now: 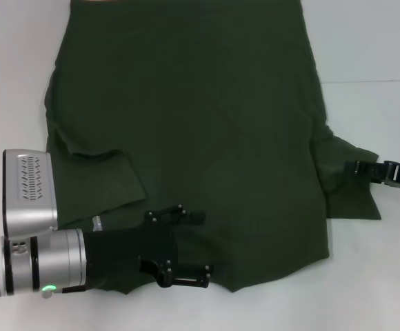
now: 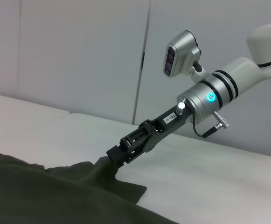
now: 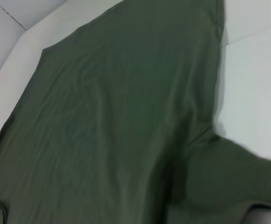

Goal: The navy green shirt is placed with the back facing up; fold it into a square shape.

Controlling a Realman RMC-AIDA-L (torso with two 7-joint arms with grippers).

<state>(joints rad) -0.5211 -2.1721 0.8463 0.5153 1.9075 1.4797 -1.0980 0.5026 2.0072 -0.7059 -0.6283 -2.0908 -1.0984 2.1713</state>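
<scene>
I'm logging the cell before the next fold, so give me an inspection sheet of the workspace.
Surface: white table, bare around the garment.
Job's things: navy green shirt spread flat, plain side up; left sleeve already folded inward, right sleeve sticking out sideways.
Clutter: nothing seen.
Grippers: left gripper over the shirt's near edge, fingers apart; right gripper shut on the right sleeve's tip, lifting it slightly off the table.
Cables: a short black cable looping under the right wrist.
Surroundings: pale wall panels behind the table.
</scene>
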